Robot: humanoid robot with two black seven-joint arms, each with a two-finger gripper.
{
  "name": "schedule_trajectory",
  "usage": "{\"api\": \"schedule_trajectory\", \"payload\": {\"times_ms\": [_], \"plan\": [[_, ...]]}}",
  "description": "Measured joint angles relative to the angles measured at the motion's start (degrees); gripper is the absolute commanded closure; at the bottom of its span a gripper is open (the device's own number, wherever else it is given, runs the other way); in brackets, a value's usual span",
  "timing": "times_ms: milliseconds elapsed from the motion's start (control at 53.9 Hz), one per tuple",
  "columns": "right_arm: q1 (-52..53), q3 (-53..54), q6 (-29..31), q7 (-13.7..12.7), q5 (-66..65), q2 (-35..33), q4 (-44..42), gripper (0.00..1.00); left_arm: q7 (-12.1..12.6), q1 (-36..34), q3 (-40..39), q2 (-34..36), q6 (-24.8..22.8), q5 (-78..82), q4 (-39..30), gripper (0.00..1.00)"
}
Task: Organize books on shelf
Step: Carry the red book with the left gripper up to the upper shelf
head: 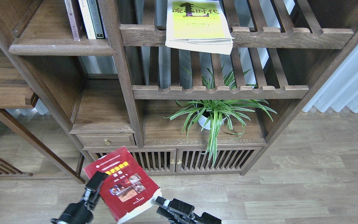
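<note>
Low before the cabinet, my left gripper (95, 184) pinches the thick bright red paperback (123, 184) by its left edge, right gripper (160, 202) released beside it; looks heavy, but stays flat with nothing underneath.

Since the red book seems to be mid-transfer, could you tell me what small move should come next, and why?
Probably lift the red book up and left toward the shelf. The left gripper grips its left edge, the right gripper sits off its lower corner, and the book hangs far below the shelf with the standing books.
</note>
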Motion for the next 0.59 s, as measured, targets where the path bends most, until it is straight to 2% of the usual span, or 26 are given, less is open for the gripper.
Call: {"api": "schedule_trajectory", "payload": {"times_ms": [241, 464, 594], "plan": [[0.36, 1.02, 0.00, 0.02, -0.14, 0.01, -0.54, 0.01, 0.71, 0.71, -6.62, 9.14, 0.00, 1.67, -1.11, 0.97], [0.36, 1.17, 0.00, 0.04, -0.11, 0.01, -2.08, 0.01, 0.64, 1.80, -12.85, 15.94, 0.00, 1.73, -9.10, 0.97], [0.35, 1.17, 0.00, 0.05, -0.04, 0.00, -2.76, 0.01, 0.84, 1.91, -16.26, 17.90, 0.00, 1.70, -10.37, 0.97]]}}
